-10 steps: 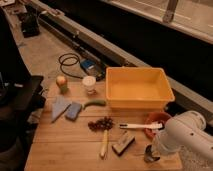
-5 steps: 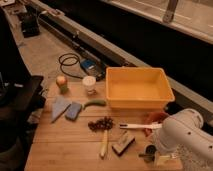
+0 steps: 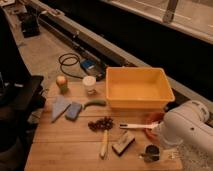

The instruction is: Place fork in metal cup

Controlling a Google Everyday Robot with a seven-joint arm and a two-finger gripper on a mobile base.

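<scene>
The metal cup (image 3: 151,151) stands upright near the table's front right corner, small and dark inside. A thin silvery strip that looks like the fork (image 3: 161,157) lies low by the cup's right side, partly under my arm. My gripper (image 3: 165,149) hangs at the end of the bulky white arm (image 3: 189,127), just right of the cup and well above the table. I cannot tell whether the fork is held or resting on the wood.
A big yellow bin (image 3: 165,92) stands behind the cup, with an orange bowl (image 3: 153,118) and a white-handled utensil (image 3: 134,126) in between. Left of the cup lie a brush block (image 3: 123,143), a yellowish stick (image 3: 104,144), grapes (image 3: 101,123), a sponge (image 3: 73,110) and a white cup (image 3: 89,84).
My arm has shifted slightly up and to the right beside the metal cup. Everything else on the table is where it was.
</scene>
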